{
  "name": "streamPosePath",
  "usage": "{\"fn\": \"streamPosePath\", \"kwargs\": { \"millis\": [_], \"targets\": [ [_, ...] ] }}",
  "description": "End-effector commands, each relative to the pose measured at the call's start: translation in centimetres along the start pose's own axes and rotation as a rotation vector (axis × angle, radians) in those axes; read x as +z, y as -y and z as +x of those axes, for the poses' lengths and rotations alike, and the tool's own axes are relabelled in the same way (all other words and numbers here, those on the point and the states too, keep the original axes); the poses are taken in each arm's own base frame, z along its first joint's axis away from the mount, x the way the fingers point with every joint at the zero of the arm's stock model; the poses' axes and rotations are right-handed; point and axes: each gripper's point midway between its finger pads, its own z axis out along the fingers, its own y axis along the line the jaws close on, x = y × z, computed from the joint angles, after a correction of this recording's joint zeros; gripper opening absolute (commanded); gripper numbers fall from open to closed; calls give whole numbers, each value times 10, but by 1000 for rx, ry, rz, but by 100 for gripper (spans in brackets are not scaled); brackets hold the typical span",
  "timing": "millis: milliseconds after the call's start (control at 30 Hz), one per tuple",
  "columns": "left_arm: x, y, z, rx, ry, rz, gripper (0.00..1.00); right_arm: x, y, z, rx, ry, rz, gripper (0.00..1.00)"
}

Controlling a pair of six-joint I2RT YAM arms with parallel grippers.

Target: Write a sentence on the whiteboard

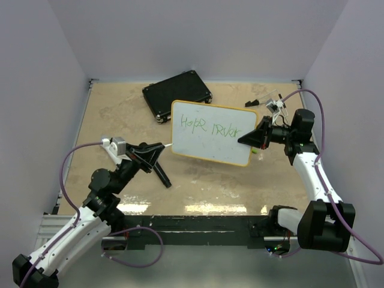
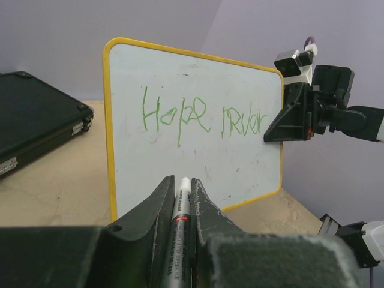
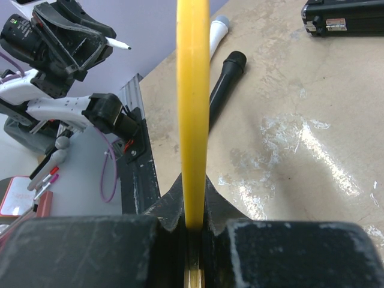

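Marker (image 2: 181, 211) sits clamped in the left gripper (image 2: 182, 186), its tip aimed at the whiteboard (image 2: 198, 157) just ahead and not touching its face; the right gripper (image 3: 192, 201) pinches the board's right rim, holding it upright over the table (image 1: 120, 114), long axis sideways; the sentence (image 2: 204, 118) fills the upper band, with blank white below. One board, one held marker, two green words, one black case (image 1: 178, 93).

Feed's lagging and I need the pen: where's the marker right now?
The marker is clamped in the left gripper, left of centre in the top view. Its tip points at the lower face of the whiteboard, which the right gripper holds by its rim.
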Motion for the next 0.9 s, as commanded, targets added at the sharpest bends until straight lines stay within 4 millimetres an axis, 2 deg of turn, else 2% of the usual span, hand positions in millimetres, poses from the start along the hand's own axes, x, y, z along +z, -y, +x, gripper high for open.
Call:
{"fn": "streamPosePath", "kwargs": {
  "millis": [0,200,533,867],
  "targets": [
    [-1,1,-16,0,74,-3,0,-3,-15,-7,-85,3,-54,0],
    [-2,4,-20,-14,85,6,0,-3,-15,-8,-88,2,-52,0],
    [7,12,-13,-64,52,52,0,-3,-19,-9,-97,3,-56,0],
    [16,-10,-10,25,29,-52,0,-3,-17,-8,-91,0,-63,0]
  ]
}}
